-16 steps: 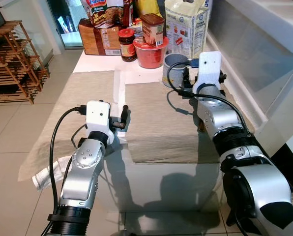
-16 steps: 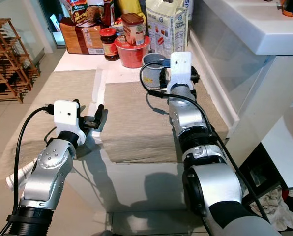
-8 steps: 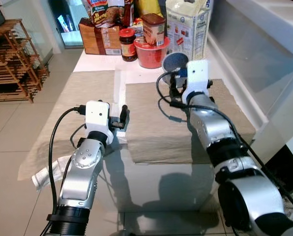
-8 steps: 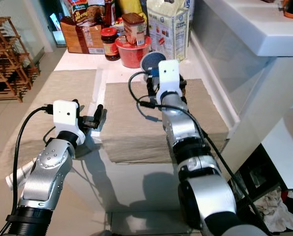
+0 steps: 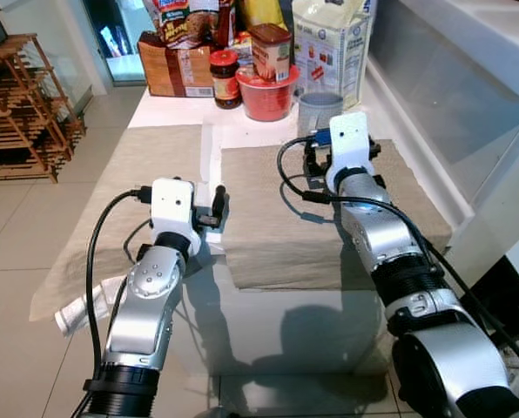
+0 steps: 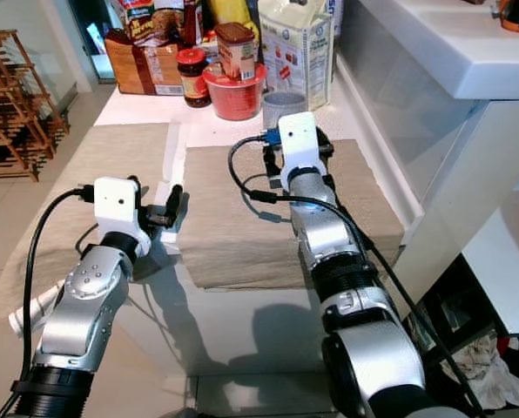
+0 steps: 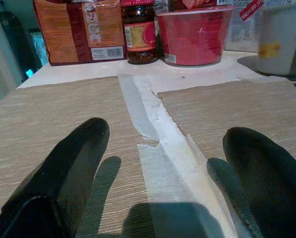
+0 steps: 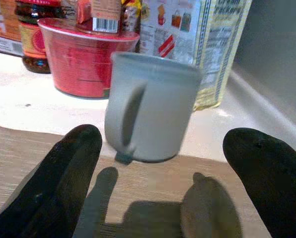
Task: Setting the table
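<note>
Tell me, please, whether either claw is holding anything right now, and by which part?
Nothing is held. The right claw is open short of the grey mug, and the left claw is open above the placemats.

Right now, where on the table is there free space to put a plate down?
Both beige placemats are bare: the left placemat ahead of the left gripper, the right placemat behind the right gripper. The far edge is crowded: grey mug, red bowl, jar, cartons.

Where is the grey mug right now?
The mug stands upright at the far edge of the right placemat, beside the red bowl, just ahead of the open right gripper.
</note>
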### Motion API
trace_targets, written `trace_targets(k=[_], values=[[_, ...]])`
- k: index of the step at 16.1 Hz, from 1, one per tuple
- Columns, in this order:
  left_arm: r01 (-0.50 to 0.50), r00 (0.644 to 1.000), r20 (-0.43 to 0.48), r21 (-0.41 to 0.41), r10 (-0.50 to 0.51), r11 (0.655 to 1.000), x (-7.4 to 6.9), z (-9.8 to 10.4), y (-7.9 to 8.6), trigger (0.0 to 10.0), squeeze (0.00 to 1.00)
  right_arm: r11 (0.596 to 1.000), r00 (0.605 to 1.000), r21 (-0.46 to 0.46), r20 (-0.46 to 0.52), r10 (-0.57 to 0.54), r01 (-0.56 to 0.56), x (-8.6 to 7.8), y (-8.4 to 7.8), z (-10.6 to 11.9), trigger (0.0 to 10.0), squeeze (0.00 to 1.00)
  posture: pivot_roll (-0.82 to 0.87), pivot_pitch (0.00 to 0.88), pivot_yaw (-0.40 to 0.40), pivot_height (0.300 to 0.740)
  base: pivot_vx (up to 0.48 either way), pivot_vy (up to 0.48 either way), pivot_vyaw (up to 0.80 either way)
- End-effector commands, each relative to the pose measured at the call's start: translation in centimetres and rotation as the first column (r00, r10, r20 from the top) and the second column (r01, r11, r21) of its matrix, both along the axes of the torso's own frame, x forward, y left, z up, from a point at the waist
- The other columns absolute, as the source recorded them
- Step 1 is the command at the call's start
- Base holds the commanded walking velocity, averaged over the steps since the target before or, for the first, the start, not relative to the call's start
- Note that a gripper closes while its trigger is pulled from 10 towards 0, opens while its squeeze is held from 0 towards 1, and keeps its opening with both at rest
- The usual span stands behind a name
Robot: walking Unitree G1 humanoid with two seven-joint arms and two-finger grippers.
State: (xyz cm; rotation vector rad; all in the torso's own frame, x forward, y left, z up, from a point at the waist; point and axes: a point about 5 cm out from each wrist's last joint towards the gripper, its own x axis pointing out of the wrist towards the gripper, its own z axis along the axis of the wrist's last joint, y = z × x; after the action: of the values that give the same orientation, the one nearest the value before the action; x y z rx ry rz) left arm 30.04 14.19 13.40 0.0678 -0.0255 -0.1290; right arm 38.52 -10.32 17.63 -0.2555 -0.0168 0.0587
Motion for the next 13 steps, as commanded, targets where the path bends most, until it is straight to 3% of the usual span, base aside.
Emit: trace_targets(k=[1,4,7,13], values=[[-0.014,1.0,0.01,0.011,0.014,1.0,-0.1,0.3,0.2,10.0,0.0,1.0,0.998,-0.023,0.055,0.008,-0.007,-0.1,0.2,0.7,10.0,0.0,-0.03,0.0,0.061,0.74,0.0,0.0,0.0],[-0.015,1.0,0.012,0.012,0.015,1.0,-0.1,0.3,0.2,10.0,0.0,1.0,0.997,-0.016,0.074,0.006,-0.005,-0.3,0.1,0.8,10.0,0.0,-0.03,0.0,0.06,0.74,0.0,0.0,0.0],[-0.02,1.0,0.009,0.016,0.02,1.0,-0.3,0.2,0.4,10.0,0.0,1.0,0.996,0.013,0.09,-0.016,0.015,-2.1,-0.6,-0.1,10.0,0.0,-0.04,0.0,0.061,0.74,0.0,0.0,0.0],[-0.017,1.0,0.005,0.02,0.017,1.0,-0.3,0.1,0.4,10.0,0.0,0.999,1.0,0.021,0.012,-0.024,0.024,-4.0,-0.8,-1.6,10.0,0.0,-0.05,0.0,0.066,0.74,0.0,0.0,0.0]])
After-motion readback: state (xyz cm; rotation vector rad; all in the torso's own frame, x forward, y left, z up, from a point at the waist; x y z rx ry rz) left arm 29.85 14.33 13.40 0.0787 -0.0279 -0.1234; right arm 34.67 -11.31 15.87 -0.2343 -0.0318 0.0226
